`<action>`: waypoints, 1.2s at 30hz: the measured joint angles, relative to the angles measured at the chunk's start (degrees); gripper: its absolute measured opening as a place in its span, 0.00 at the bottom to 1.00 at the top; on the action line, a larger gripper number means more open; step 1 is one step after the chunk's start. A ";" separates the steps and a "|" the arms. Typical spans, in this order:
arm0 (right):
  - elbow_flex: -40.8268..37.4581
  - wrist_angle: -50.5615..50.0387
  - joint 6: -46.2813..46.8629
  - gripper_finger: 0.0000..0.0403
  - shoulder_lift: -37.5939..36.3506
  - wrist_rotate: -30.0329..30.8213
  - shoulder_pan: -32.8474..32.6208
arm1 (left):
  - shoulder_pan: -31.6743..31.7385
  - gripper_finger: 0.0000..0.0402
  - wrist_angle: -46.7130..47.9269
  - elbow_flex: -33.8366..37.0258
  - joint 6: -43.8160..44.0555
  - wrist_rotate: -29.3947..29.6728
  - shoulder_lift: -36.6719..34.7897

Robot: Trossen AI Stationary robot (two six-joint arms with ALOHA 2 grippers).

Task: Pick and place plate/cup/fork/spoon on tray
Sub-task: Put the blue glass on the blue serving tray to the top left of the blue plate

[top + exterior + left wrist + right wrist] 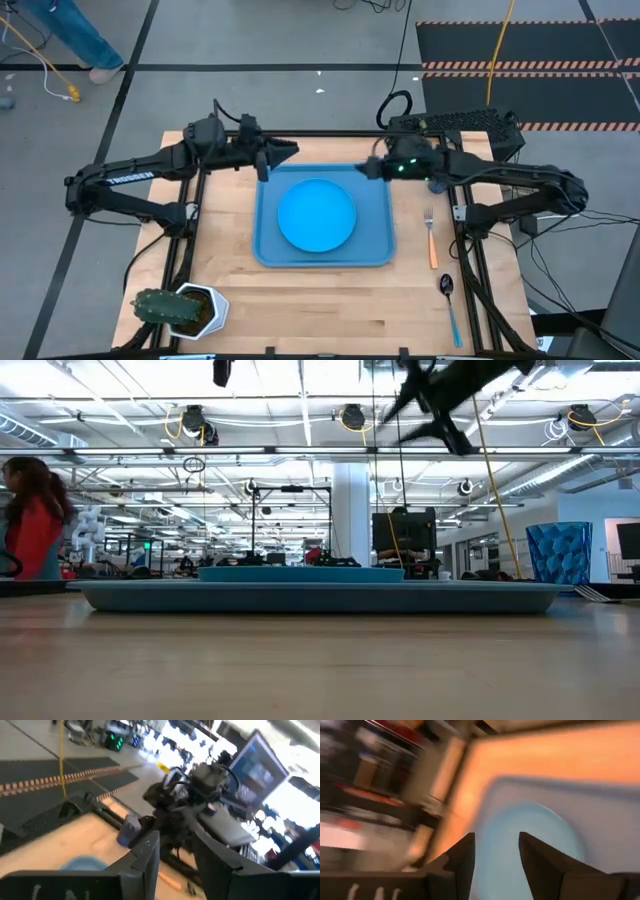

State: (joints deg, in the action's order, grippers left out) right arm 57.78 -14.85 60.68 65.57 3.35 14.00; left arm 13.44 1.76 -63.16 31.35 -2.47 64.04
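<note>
Lying flat in the middle of the tray [375,250], the plate [316,215] is already in place on the wooden table [330,310]. To the right of the tray, on bare wood, the fork [431,238] lies with its tines toward the far edge, and the spoon [450,306] lies just nearer and further right. From table height the cup [558,554] stands upright on the right, beyond the tray's end. Both arms hang above the tray's far edge: the left gripper [283,152] over its far left corner, the right gripper [368,168] over its far right corner. Each wrist view shows its own two fingers parted with a clear gap and nothing between them. A potted cactus [180,309] sits at the near left corner
</note>
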 joint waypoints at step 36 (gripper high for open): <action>2.89 -36.02 -8.05 0.35 -11.32 9.91 13.08 | 1.28 0.30 -10.50 -4.67 13.39 10.39 8.24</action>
State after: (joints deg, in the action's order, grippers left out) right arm 60.67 -50.87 52.64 54.25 13.26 27.08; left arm 14.72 -8.74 -67.83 44.74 7.92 72.28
